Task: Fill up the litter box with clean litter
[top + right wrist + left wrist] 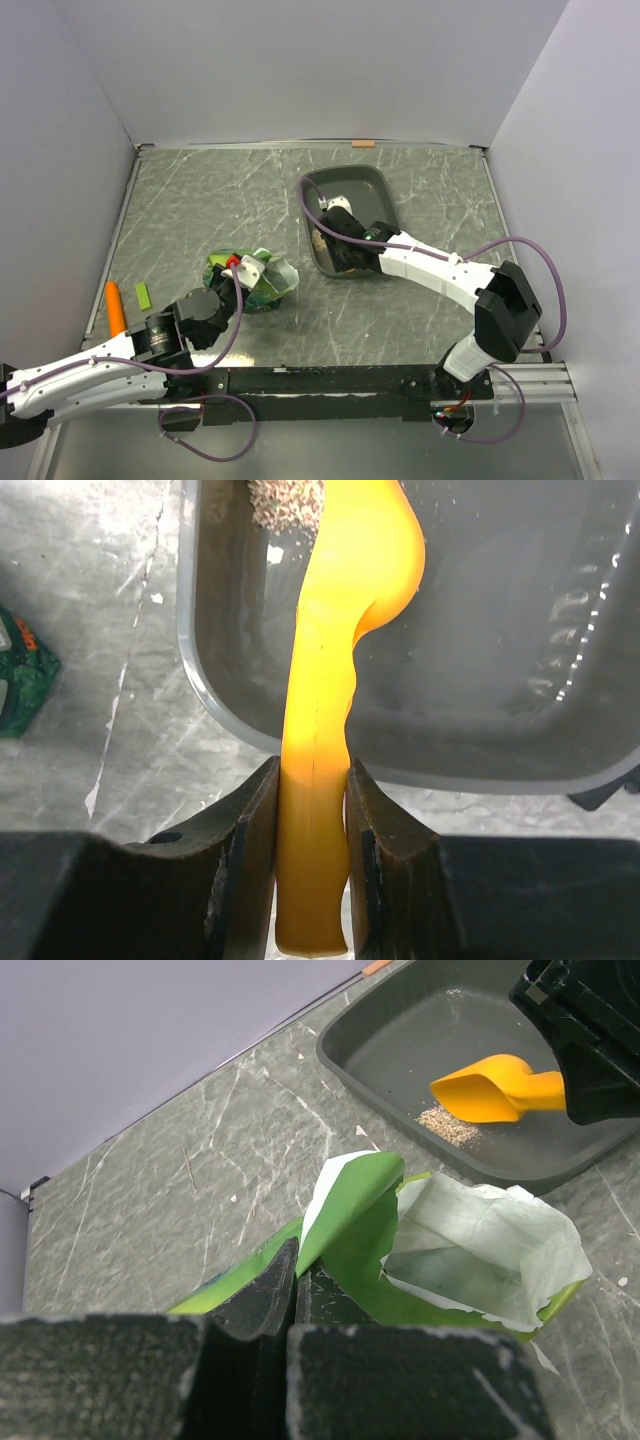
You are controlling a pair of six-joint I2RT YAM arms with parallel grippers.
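1. The left gripper point(297, 1278) is clenched on an edge of the green bag point(360, 1220).
2. The right gripper point(313, 810) grasps the handle of the orange scoop point(345, 580).
3. The clean litter point(447, 1123) lies as a small pile inside the litter box point(360, 190).

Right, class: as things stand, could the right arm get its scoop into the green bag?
Probably yes: the left claw holds the green bag open at the mouth, and nothing stands between it and the orange scoop in the right claw.
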